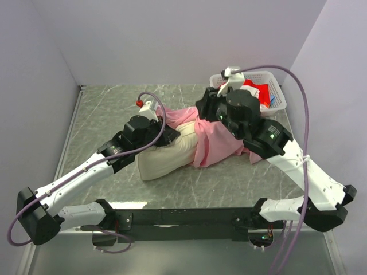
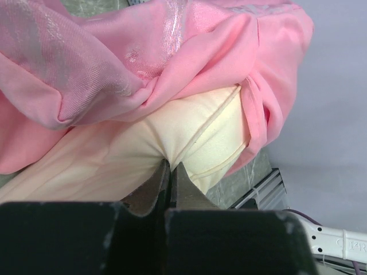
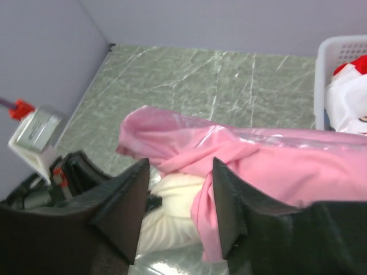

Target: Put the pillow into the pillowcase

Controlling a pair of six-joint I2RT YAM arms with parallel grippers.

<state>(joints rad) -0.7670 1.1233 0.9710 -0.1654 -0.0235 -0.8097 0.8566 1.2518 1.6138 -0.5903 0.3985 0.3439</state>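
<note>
Pillow point(image 1: 166, 157) was partly inside the pillowcase point(image 1: 215, 140), mid-table.
The cream pillow lay on the green marbled table point(image 1: 103, 114); the pink pillowcase covered its far-right end and its near-left end was bare. The left gripper point(image 2: 172, 167) was clamped on a pinch of bare pillow fabric just below the case's hemmed edge. The right gripper point(image 3: 180, 166) hung over the bunched case, jaws apart, gripping nothing. A white basket point(image 1: 275, 80) with red and white items sat at the far right.

You get soft, even light from overhead with only faint shadows, a white sheen glaring on the pillowcase point(image 2: 172, 26) above the left fingers point(image 2: 186, 192), and those and the right fingers point(image 3: 123, 200) sit dark and blurred near the lens.
</note>
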